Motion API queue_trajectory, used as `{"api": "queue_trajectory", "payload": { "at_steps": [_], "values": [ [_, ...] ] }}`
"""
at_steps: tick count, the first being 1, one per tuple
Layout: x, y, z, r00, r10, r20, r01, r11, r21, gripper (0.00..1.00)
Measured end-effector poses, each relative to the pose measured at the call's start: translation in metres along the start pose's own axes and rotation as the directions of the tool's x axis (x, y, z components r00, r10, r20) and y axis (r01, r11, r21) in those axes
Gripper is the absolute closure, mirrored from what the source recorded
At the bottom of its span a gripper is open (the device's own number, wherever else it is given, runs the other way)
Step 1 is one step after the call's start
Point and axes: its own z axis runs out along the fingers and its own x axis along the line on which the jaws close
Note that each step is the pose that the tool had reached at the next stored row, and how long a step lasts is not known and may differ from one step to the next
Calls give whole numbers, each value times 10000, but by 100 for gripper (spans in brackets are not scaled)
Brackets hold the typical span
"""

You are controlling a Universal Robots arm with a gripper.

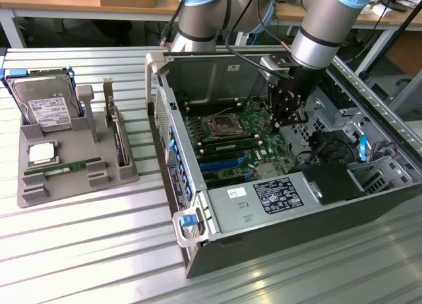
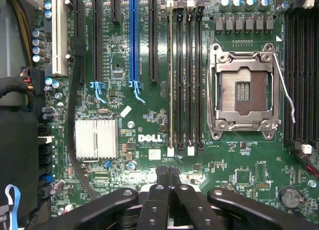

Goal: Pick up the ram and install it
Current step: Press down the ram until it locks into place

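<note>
- Gripper [image 1: 287,119] hangs inside the open computer case [image 1: 369,205], just above the motherboard [image 1: 231,136], with its black fingers [image 2: 168,177] pressed together and nothing between them.
- From the wrist view the closed fingertips sit over the green board just short of the row of long memory slots [image 2: 187,75], near the white "DELL" lettering [image 2: 149,138].
- One slot in that row carries a thin stick [image 2: 171,75] standing on edge, with white latches at its ends; the neighbouring black slots look bare. In the exterior view a dark green strip [image 1: 227,144] lies across the board just beside the gripper, below the processor socket [image 1: 221,124].
- Beyond the slots from the gripper is the square metal processor socket [image 2: 243,92] with its lever raised.
- To the other side of the slots stand the long expansion slots, one blue [image 2: 133,40], one white [image 2: 59,33], and a ribbed silver heatsink [image 2: 96,138].
- Well apart from the gripper, outside the case on the ribbed metal table [image 1: 79,244], a grey holder [image 1: 72,159] carries a ram [image 1: 69,167] lying in a groove, a hard drive [image 1: 45,109], a processor chip [image 1: 41,152] and an upright card [image 1: 119,142].
- A grey power supply [image 1: 264,202] with a label fills the near part of the case.
</note>
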Motion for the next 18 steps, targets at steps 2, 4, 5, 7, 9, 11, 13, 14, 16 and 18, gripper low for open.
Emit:
{"api": "queue_trajectory", "payload": {
  "at_steps": [2,4,5,7,9,11,13,14,16,18],
  "values": [
    [-1,4,26,10000,2,-1,-2,10000,0,89],
    [-1,46,35,10000,1,2,-1,10000,0,89],
    [-1,74,38,10000,0,1,0,10000,0,89],
    [-1,99,40,10000,0,1,0,10000,0,89],
    [-1,135,46,10000,1,1,-1,10000,0,89],
    [-2,134,72,10000,0,1,0,10000,0,89],
    [-3,132,95,10000,0,1,0,10000,0,89],
    [-4,132,108,10000,0,2,0,10000,0,89],
    [-6,130,140,10000,0,2,0,10000,0,89],
    [-7,129,158,10000,0,1,0,10000,0,89]
  ]
}}
